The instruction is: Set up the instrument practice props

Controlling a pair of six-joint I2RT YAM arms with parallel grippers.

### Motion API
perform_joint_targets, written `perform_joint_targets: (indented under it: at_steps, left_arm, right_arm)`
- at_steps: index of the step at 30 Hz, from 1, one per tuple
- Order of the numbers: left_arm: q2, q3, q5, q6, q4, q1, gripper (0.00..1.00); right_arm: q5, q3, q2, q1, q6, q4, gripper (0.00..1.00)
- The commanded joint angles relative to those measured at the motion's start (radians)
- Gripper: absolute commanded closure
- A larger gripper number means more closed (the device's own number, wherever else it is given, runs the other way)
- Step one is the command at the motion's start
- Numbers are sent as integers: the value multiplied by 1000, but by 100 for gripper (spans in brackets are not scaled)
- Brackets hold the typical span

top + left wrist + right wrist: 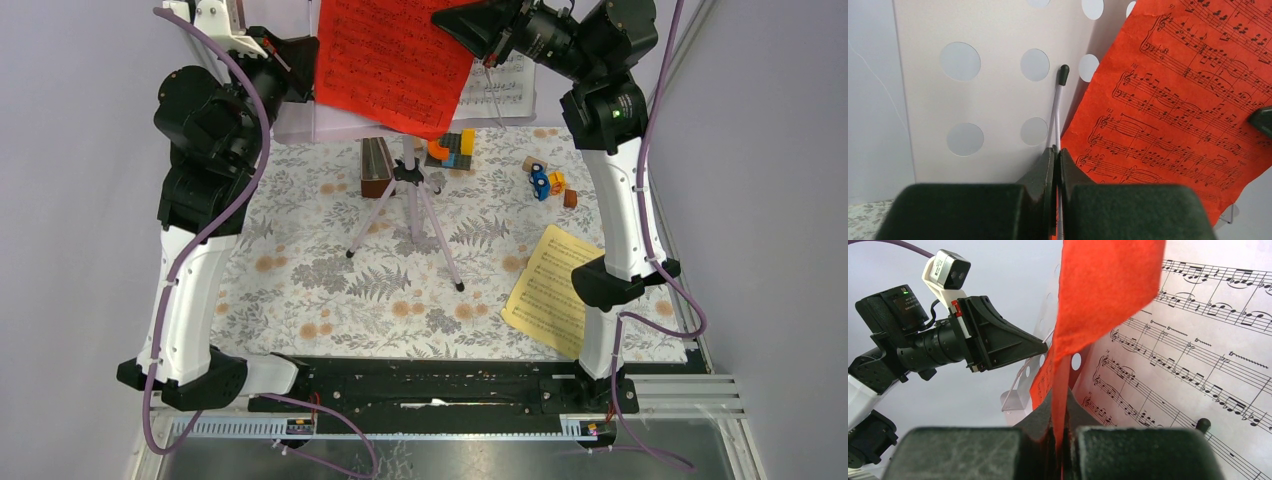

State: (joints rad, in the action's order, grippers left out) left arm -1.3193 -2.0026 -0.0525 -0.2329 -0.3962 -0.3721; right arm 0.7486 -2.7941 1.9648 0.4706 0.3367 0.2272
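The pale pink perforated panel stands upright at the back of the table. My left gripper is shut on the panel's thin white page-holder wire, which has a black tip. The red sheet-music page hangs in front of the panel, tilted, with my right gripper shut on its edge. A white page rests on the panel behind the red one. The lilac tripod stands spread on the cloth and holds up the panel. The yellow page lies flat at the right front.
Orange-yellow toy blocks on a dark base and a brown box sit just behind the tripod. Small toys and a cork cylinder lie to the right. A floral cloth covers the table.
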Motion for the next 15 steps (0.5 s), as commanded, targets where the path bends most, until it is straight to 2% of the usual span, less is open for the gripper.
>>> perform_joint_targets:
  at_steps: [1, 15]
  left_arm:
    - [5, -16, -10, -7, 20, 13, 100]
    - [26, -35, 21, -6, 16, 30, 100]
  right_arm:
    - [-18, -3, 2, 10, -5, -42, 100]
    - [-61, -2, 2, 10, -16, -29, 100]
